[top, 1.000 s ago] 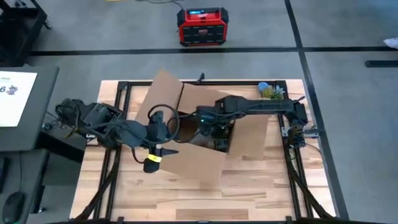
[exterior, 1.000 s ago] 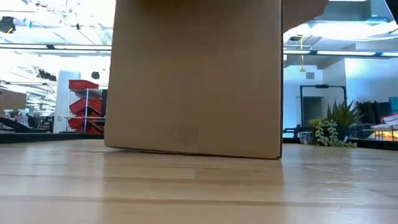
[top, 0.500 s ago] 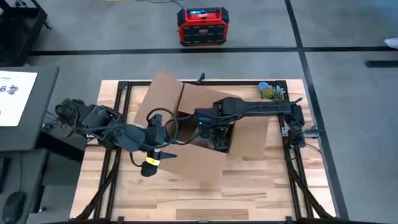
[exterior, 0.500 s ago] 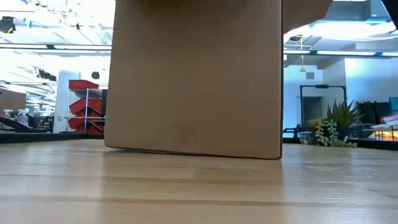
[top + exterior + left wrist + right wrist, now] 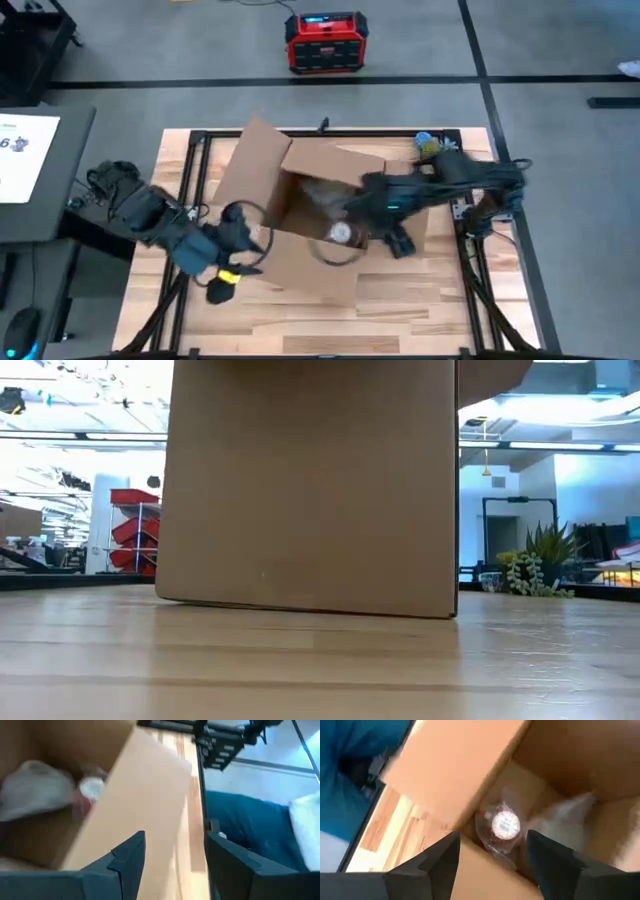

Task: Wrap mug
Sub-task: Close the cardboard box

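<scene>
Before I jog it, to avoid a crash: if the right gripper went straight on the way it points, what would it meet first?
Probably the wrapped mug lying in the cardboard box: it sits centred ahead of the open right gripper. Depth is unclear, so the box's near wall might come first.

The left gripper hangs low at the near left, fingers parted. The right gripper reaches leftward at centre, fingers spread apart.
</scene>
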Robot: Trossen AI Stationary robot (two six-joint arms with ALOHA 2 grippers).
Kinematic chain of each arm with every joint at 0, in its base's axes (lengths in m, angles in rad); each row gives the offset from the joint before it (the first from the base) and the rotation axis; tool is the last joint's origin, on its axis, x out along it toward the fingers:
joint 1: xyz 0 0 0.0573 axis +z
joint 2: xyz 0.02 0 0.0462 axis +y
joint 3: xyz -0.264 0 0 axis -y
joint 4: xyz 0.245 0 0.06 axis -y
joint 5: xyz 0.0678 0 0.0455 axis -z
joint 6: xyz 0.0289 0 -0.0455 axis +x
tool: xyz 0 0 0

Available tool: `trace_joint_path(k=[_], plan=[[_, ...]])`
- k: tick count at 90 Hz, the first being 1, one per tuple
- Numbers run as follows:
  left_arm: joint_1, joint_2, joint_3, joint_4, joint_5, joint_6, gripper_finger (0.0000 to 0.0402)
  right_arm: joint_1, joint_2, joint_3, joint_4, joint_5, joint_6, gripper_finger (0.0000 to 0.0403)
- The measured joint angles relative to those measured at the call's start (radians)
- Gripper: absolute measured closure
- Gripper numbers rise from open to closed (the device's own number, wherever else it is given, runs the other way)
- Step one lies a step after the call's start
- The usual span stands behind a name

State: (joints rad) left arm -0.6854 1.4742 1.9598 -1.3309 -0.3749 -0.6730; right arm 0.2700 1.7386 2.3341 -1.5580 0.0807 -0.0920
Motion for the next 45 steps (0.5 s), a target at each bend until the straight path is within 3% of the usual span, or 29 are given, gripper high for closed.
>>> trace_joint_path(k=[24, 33, 45], plan=[[-0.26, -0.001, -0.049, -0.076, -0.059, -0.315, 0.0221, 0.163, -0.116, 0.0, -0.004, 0.134, 0.131, 0.02], [-0.345, -0.001, -0.134, -0.069, -0.083, -0.474, 0.0221, 0.219, -0.115, 0.0, -0.013, 0.187, 0.151, 0.0203], [-0.405, 0.0, -0.337, -0.037, -0.083, -0.667, 0.0221, 0.27, -0.099, 0.0, -0.013, 0.226, 0.171, 0.0206]])
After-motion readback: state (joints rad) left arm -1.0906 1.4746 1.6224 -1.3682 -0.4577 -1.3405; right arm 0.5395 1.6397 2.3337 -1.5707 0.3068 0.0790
